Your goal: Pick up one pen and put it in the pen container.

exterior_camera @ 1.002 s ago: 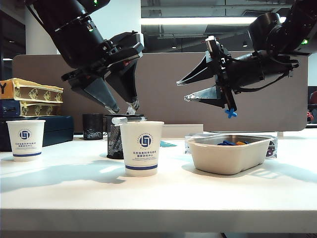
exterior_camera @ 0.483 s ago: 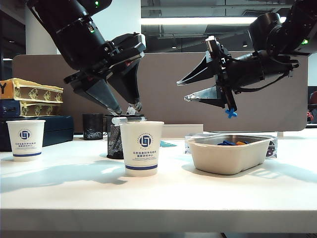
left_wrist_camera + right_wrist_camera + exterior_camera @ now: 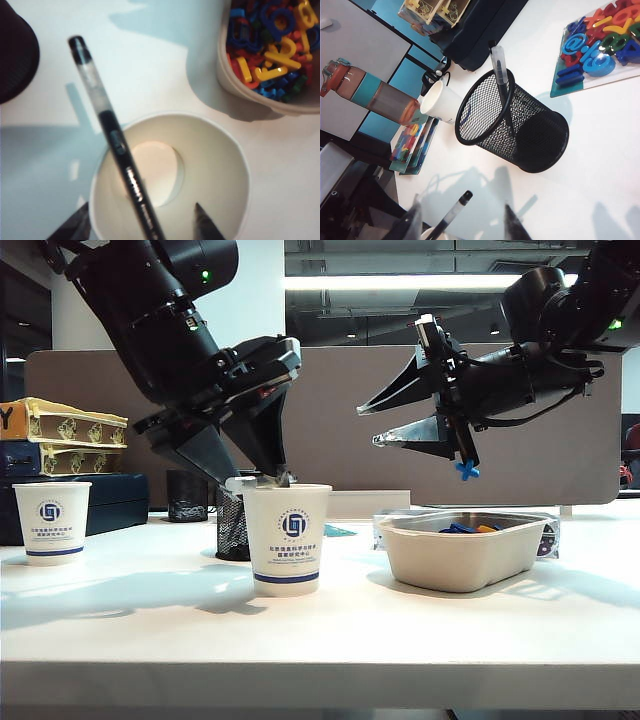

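Clear-and-black pen (image 3: 114, 141) across paper cup (image 3: 220, 150) rim, between open left end effector (image 3: 142, 222) tips.

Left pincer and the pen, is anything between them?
No. In the left wrist view the pen lies across the paper cup, between the open left pincer's tips.

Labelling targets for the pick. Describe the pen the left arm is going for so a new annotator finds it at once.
Start at the white paper cup in the table's middle, under the open left gripper. The pen lies slanted across that cup's rim, one end sticking out past it. It has a clear barrel with dark sections, like the pen already standing in the black mesh pen container behind.
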`<state>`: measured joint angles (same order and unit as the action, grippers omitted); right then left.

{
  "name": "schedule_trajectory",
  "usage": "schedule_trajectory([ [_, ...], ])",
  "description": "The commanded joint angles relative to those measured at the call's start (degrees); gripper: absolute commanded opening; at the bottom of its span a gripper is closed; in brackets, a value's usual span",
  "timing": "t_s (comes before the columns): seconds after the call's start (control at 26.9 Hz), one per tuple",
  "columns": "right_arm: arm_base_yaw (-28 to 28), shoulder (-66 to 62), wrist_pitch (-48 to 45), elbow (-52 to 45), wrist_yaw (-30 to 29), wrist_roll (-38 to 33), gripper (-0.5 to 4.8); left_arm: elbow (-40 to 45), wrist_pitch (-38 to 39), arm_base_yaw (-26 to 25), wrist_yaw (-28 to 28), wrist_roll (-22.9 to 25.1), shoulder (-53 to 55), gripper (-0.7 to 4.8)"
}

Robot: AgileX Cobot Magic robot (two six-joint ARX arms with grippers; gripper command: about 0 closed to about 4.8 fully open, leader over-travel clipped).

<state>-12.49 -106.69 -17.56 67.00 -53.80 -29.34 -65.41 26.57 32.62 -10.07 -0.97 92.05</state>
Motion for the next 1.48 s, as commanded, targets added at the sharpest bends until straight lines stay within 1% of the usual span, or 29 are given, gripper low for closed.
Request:
schedule_trajectory([
  [0.04, 0.0, 0.4, -0.4, 0.3, -0.3, 0.9, 2.08, -0.2, -0.6, 0.0, -0.2, 0.0, -0.2, 2.41],
  [0.07, 0.0, 0.4, -0.4, 0.3, -0.3, 0.9, 2.08, -0.2, -0.7, 0.0, -0.1, -0.1, -0.2, 2.29],
  [0.19, 0.0, 0.4, -0.4, 0.3, -0.2, 0.9, 2.08, -0.2, -1.0, 0.0, -0.1, -0.1, -0.2, 1.52],
  [0.26, 0.0, 0.4, -0.3, 0.3, -0.2, 0.9, 2.08, -0.2, -2.0, 0.0, -0.2, -0.1, -0.2, 1.15],
  [0.41, 0.2, 0.4, -0.2, 0.3, -0.3, 0.9, 2.08, -0.2, -2.5, 0.0, -0.1, -0.1, -0.2, 1.07],
  [0.56, 0.3, 0.4, -0.2, 0.3, -0.3, 0.9, 2.08, -0.2, -2.6, 0.0, -0.1, -0.1, -0.2, 0.5],
  [0.67, 0.3, 0.4, -0.2, 0.3, -0.2, 0.9, 2.08, -0.2, -2.6, 0.0, -0.1, -0.1, -0.2, 0.22],
  [1.19, 0.3, 0.4, -0.2, 0.3, -0.2, 0.9, 2.08, -0.2, -2.7, 0.0, 0.0, -0.1, -0.2, 0.15],
  [1.26, 0.3, 0.4, -0.2, 0.3, -0.2, 0.9, 2.08, -0.2, -2.7, 0.0, -0.1, -0.1, -0.2, 0.1],
  [1.34, 0.3, 0.4, -0.2, 0.3, -0.2, 0.9, 2.08, -0.2, -2.7, 0.0, 0.0, -0.1, -0.3, -0.06],
  [1.48, 0.3, 0.4, -0.2, 0.3, -0.2, 0.9, 2.08, -0.6, -2.5, 0.0, -0.1, -0.1, -0.3, -0.05],
])
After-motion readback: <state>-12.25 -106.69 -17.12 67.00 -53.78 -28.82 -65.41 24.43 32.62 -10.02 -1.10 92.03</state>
